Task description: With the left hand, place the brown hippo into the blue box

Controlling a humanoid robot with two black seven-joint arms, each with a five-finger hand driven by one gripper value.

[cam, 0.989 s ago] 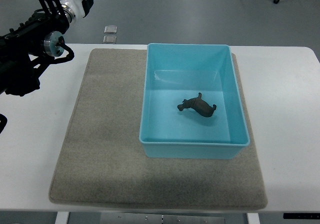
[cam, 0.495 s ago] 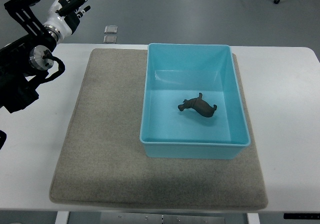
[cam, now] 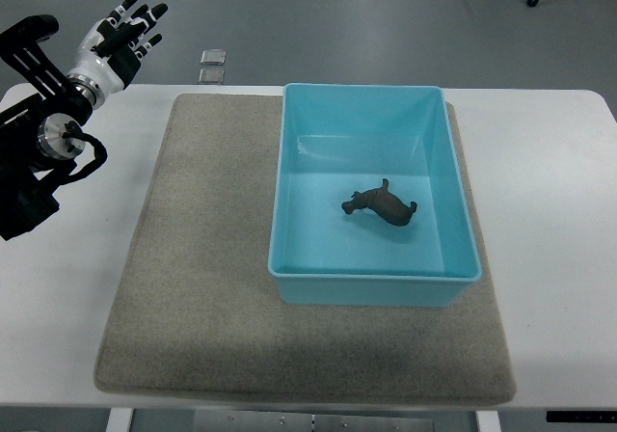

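the brown hippo point(cam: 383, 203) lies on the floor of the blue box point(cam: 458, 196), so the job looks done, which would explain the left hand point(cam: 118, 39) hanging empty, fingers spread, well off beyond the mat point(cam: 202, 258).

A: Which arm is seen?

B: Only the left arm is seen, entering from the left edge as a black, jointed frame with a looped cable hanging just beside a round silver joint below the wrist.

A: How is the left hand point(cam: 118, 39) posed?

B: It is raised above and to the right of the wrist, white-backed, with dark fingers point(cam: 145, 19) extended and slightly fanned, pointing up and to the right. Nothing is held in it.
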